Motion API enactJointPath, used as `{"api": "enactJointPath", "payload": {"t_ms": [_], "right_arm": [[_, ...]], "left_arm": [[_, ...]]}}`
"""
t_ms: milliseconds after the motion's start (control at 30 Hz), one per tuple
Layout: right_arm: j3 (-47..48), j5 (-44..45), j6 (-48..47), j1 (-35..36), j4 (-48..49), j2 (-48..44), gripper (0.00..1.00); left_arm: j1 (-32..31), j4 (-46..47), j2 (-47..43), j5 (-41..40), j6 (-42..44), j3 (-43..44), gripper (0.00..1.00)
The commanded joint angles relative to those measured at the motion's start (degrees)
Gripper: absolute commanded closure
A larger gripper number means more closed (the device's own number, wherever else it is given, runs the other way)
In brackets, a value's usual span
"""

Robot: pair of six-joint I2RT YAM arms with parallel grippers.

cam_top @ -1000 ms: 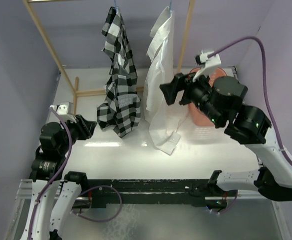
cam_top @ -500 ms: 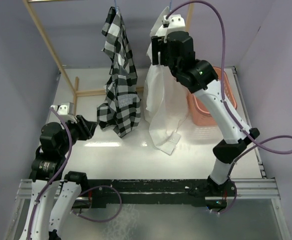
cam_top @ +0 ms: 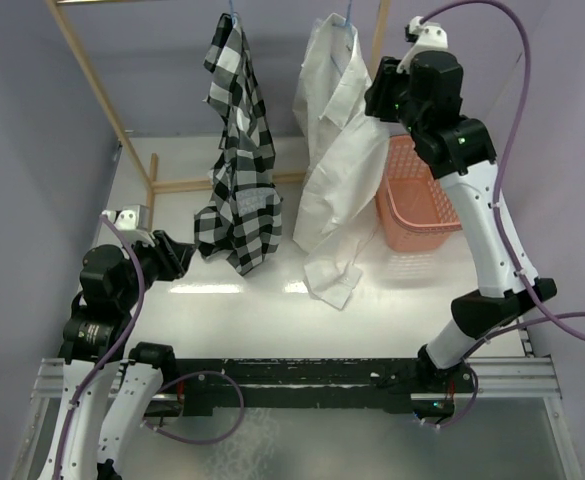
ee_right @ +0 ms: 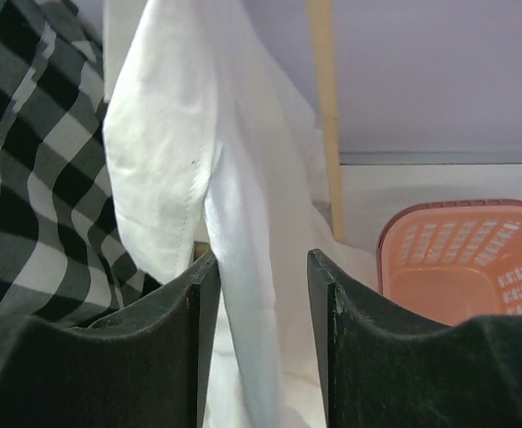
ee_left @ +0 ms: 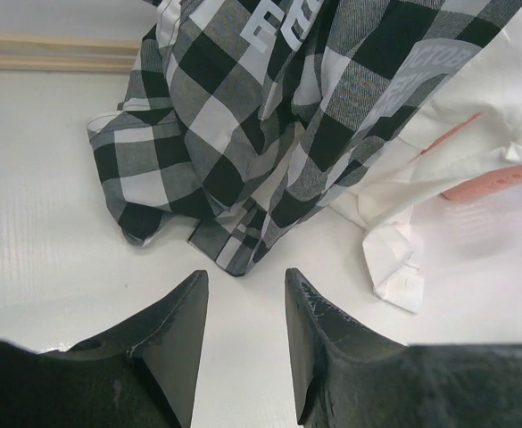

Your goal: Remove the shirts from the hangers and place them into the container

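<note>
The plain white shirt [cam_top: 337, 150] and the black-and-white plaid shirt [cam_top: 237, 150] both hang from the rack on light-blue hangers; only the hooks [cam_top: 348, 14] [cam_top: 234, 14] and part of the white shirt's hanger show. Both hems trail onto the table. My right gripper [cam_top: 375, 100] is raised at the white shirt's right edge. In the right wrist view it [ee_right: 261, 259] is open, with a fold of white shirt [ee_right: 162, 152] against its left finger and a gap to the right one. The pink container [cam_top: 417, 195] stands below it. My left gripper [ee_left: 244, 276] is open and holds nothing, low before the plaid hem [ee_left: 269, 116].
Wooden rack poles rise at the left [cam_top: 92, 90] and behind the white shirt [cam_top: 377, 50]. The rack's base bar [cam_top: 187, 184] lies on the table behind the plaid shirt. Purple walls close in the sides and back.
My right arm has swung from the white shirt's upper left to its right edge, and its jaws have narrowed around a fold. The white shirt has spread wider. The left arm is still.
</note>
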Motion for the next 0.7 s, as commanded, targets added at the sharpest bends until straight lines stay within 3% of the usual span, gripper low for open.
{"api": "enactJointPath", "payload": {"t_ms": [0, 267, 433, 533, 667], "right_arm": [[-0.92, -12.65, 3.77, -3.71, 4.59, -1.62, 0.53], [1.2, -19.51, 2.74, -5.06, 4.09, 0.12, 0.58], [1.75, -19.67, 2.2, -5.42, 3.17, 1.2, 0.75], [1.89, -18.45, 2.15, -5.52, 3.1, 1.47, 1.0], [3.05, -18.68, 1.71, -5.7, 3.73, 1.91, 1.0]], "left_arm": [[-0.31, 2.67, -0.08, 0.44, 1.21, 0.51, 0.56], [-0.4, 2.61, -0.09, 0.27, 1.2, 0.43, 0.56], [-0.44, 2.6, -0.09, 0.27, 1.12, 0.43, 0.56], [-0.44, 2.59, -0.09, 0.27, 1.16, 0.41, 0.56], [-0.44, 2.61, -0.04, 0.34, 1.19, 0.43, 0.56]]}}
